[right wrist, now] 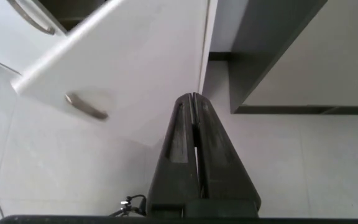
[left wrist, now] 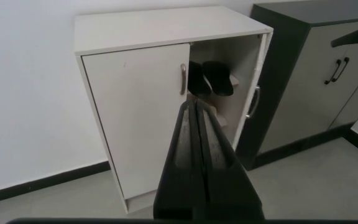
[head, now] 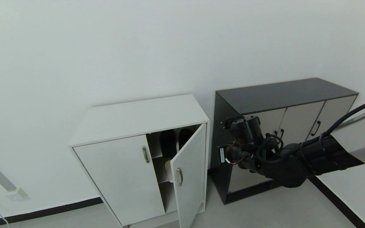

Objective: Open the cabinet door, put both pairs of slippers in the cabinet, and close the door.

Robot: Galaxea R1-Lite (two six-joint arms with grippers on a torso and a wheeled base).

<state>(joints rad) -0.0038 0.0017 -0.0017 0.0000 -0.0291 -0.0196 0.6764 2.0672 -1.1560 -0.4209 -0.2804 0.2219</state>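
The white cabinet (head: 138,115) stands against the wall with its left door (head: 122,177) shut and its right door (head: 190,164) swung partly open. A pair of black slippers (head: 173,141) sits on the top shelf, also seen in the left wrist view as black slippers (left wrist: 211,78). A pale slipper (head: 169,169) shows on the shelf below. My right gripper (right wrist: 195,96) is shut and empty, its tip close to the outer face of the open door (right wrist: 135,68), near the hinge side. My left gripper (left wrist: 194,102) is shut and empty, held back from the cabinet front.
A dark cabinet (head: 284,95) with grey doors stands right beside the white one, and my right arm (head: 284,158) hangs in front of it. The open door's handle (right wrist: 86,107) lies off to one side of my right gripper. Bare floor (head: 265,209) lies in front.
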